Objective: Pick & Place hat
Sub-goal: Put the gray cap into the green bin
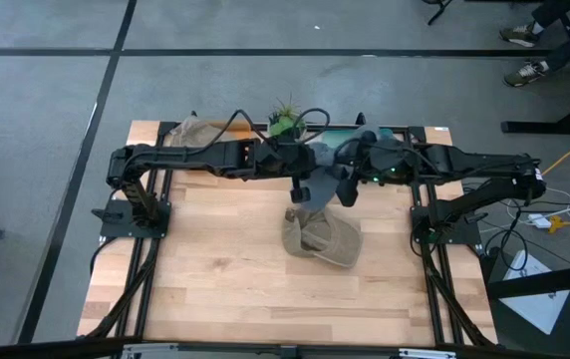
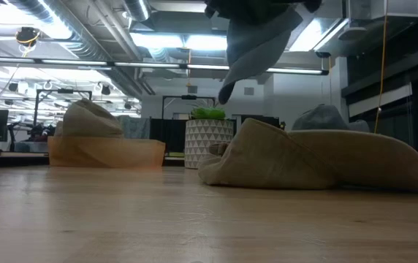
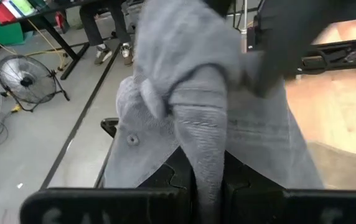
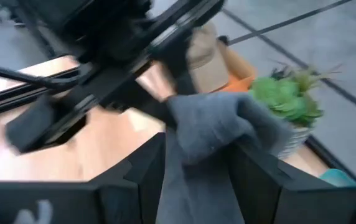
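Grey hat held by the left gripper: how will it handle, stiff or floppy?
Probably floppy: the grey hat droops below the left gripper and right gripper, bunched in folds. Likely light, as a thin pinch holds it. The tan hat on the table also lies slumped.

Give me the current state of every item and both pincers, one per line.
grey hat: held in the air by the left pincer
tan hat: lying on the table
left pincer: shut on grey hat
right pincer: part open around grey hat
potted plant: upright

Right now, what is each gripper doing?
Left gripper: shut on the grey hat.
Right gripper: part open around the same grey hat, above the table.
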You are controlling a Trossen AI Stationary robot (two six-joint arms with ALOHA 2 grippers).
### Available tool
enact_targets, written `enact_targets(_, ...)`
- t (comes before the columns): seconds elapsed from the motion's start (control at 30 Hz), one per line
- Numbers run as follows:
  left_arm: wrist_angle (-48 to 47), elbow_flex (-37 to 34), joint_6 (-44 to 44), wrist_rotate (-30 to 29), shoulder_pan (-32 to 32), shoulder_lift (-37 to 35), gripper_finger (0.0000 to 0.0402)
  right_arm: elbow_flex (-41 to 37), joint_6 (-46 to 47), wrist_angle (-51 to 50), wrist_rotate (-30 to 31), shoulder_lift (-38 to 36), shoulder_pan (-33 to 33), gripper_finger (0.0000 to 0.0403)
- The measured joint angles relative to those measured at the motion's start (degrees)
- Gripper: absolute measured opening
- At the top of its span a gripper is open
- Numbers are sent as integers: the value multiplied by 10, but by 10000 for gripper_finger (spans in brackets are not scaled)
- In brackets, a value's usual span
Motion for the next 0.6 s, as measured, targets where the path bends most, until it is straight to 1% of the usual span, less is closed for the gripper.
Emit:
enact_targets(0.1, -8, 0, -6, 0, -6, 0, 20, 0, 4, 6, 14, 0, -1, 156)
enact_targets(0.17, -12, 0, -10, -3, -9, 0, 20, 0, 4, 10, 13, 0, -1, 139)
enact_targets(0.27, -20, 0, -14, -10, -12, 0, 20, 0, 6, 12, 9, 0, 0, 94)
enact_targets(0.37, -24, 0, -15, -24, -13, 0, 20, 0, 6, 12, -5, 0, 0, 32)
enact_targets(0.4, -24, 0, -18, -25, -12, 0, 20, 0, 6, 12, -11, 0, 0, 17)
enact_targets(0.43, -25, 0, -20, -26, -12, 0, 20, 0, 4, 12, -17, 0, 0, 12)
enact_targets(0.6, -26, 0, -21, -26, -16, 0, 22, 0, 4, 0, -26, 0, 0, 13)
